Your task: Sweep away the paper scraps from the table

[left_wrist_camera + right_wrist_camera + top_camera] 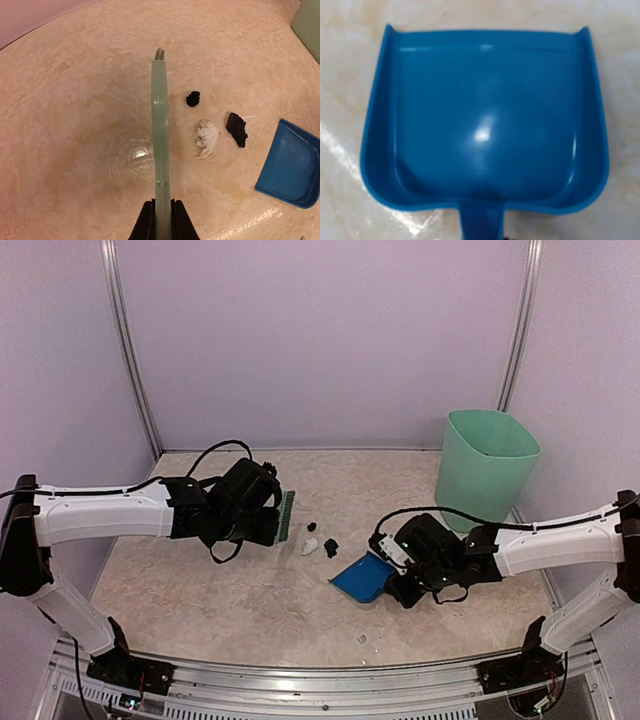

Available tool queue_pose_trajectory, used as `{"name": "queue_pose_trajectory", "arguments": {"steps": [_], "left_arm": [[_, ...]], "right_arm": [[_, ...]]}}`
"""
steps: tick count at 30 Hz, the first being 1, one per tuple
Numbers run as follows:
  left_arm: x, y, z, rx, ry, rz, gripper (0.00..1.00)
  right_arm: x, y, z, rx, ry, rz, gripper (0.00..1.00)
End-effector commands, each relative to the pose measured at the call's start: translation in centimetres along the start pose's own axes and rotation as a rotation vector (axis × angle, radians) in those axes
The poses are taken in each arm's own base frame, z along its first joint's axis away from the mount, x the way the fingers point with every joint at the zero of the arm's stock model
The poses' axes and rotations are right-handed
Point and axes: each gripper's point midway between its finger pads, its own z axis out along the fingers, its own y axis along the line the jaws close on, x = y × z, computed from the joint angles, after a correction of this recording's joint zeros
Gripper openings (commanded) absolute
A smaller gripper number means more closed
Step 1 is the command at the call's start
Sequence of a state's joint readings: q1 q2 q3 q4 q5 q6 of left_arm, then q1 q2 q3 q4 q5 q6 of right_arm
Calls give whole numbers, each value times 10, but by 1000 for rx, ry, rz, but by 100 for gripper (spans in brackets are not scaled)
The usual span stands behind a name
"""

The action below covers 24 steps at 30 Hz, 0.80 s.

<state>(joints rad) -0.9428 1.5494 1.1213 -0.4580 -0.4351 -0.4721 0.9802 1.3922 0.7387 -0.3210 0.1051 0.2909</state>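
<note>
Three paper scraps lie mid-table: a small black one (312, 527) (193, 98), a white one (309, 546) (207, 137) and a larger black one (330, 545) (236, 129). My left gripper (268, 523) (162, 222) is shut on the green hand brush (287, 516) (160, 125), which stands just left of the scraps without touching them. My right gripper (398, 573) holds the blue dustpan (362, 578) (292, 165) (485, 120) by its handle. The pan rests low on the table (200, 590), its empty mouth facing the scraps from the right.
A tall mint-green bin (486, 470) (308, 25) stands at the back right, behind the right arm. A small pale bit (362, 638) lies near the front metal rail (320, 680). Walls close in the back and both sides.
</note>
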Motion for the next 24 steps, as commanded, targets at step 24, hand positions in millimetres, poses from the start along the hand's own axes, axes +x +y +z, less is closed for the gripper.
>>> {"name": "queue_pose_trajectory", "arguments": {"steps": [24], "left_arm": [[-38, -10, 74, 57, 161, 291, 0]], "right_arm": [[-35, 23, 60, -19, 18, -136, 0]]}}
